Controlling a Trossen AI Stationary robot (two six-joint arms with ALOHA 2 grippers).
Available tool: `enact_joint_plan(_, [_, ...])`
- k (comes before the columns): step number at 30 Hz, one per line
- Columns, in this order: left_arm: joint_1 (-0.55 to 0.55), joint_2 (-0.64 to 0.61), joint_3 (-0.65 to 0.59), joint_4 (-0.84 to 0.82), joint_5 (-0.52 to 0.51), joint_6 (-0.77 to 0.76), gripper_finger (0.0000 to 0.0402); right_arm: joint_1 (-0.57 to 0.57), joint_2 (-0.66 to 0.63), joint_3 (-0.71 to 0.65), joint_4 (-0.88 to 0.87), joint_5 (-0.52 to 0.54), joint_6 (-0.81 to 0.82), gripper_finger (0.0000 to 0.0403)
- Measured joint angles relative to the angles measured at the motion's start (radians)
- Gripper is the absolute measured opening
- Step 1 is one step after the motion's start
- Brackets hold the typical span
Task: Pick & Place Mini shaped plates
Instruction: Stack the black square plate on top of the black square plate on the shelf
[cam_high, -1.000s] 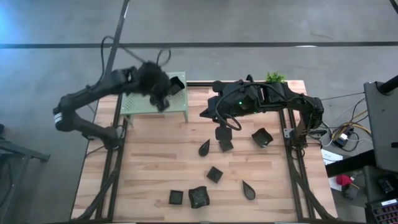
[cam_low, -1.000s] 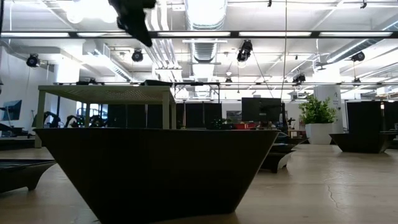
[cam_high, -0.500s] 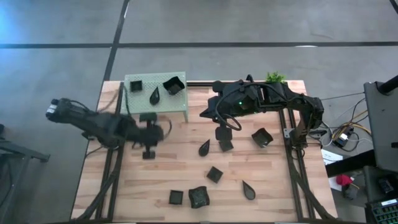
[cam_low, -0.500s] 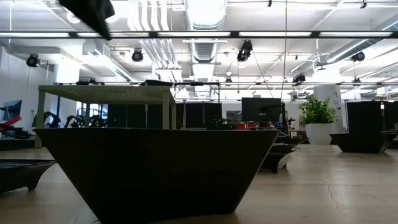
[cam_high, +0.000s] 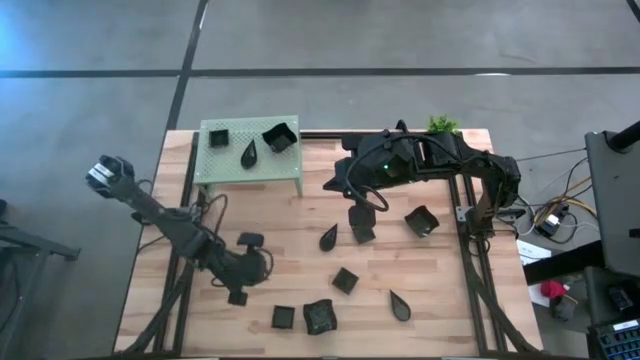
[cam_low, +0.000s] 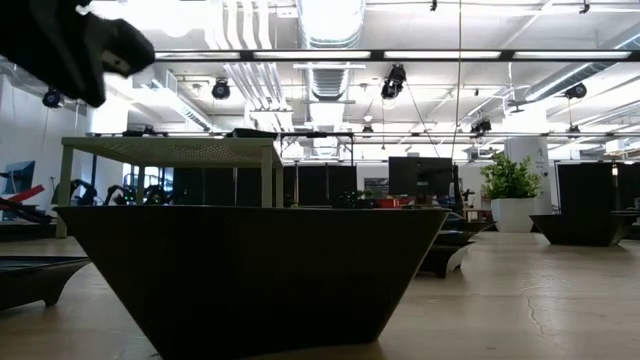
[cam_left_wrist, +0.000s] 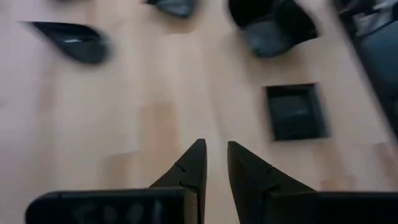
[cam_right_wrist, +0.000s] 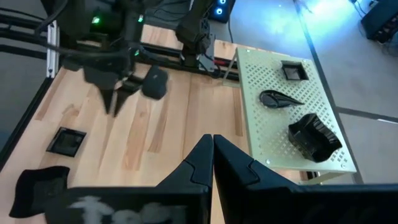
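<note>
The left gripper (cam_high: 238, 296) is hanging low over the lower left of the tabletop (cam_high: 290, 225) in the high view, empty, its fingers (cam_left_wrist: 193, 171) standing a narrow gap apart. It is pointing at bare wood just beside a small square plate (cam_high: 283, 317), which the left wrist view shows apart from the fingertips — likely the next pick.

3 mini shaped plates are already sitting on the green stand (cam_high: 225, 160) at the upper left of the frame: a small square one (cam_high: 217, 137), a leaf-shaped one (cam_high: 248, 154) and a larger square one (cam_high: 279, 136). The perforated top is keeping them raised and grouped as the drop-off spot, I judge. The rest are lying loose across the centre and lower half of the tabletop: a crumpled-looking square plate (cam_high: 320, 316), a teardrop plate (cam_high: 400, 305), another square (cam_high: 345, 280), a leaf (cam_high: 328, 237) and a bigger square dish (cam_high: 421, 221).

The right gripper (cam_high: 360, 222) is waiting near the frame's centre with its fingers pressed together, holding nothing that I can see, held high above the tabletop.

Room is generous on the left — open wood is lying between the stand's legs and the bottom row. The tighter spots are the tabletop's lower edge just beside the small square plate, and the neighbouring crumpled-looking plate close on its right.
</note>
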Motion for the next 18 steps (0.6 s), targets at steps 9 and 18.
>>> enact_joint_plan(9, [-0.001, 0.156, -0.086, 0.337, 0.152, -0.021, 0.0058, 0.000, 0.000, 0.000, 0.000, 0.002, 0.003, 0.0008])
enact_joint_plan(18, [-0.001, 0.292, -0.083, 0.434, 0.225, -0.068, 0.0058, 0.000, 0.000, 0.000, 0.001, 0.002, 0.007, 0.0008])
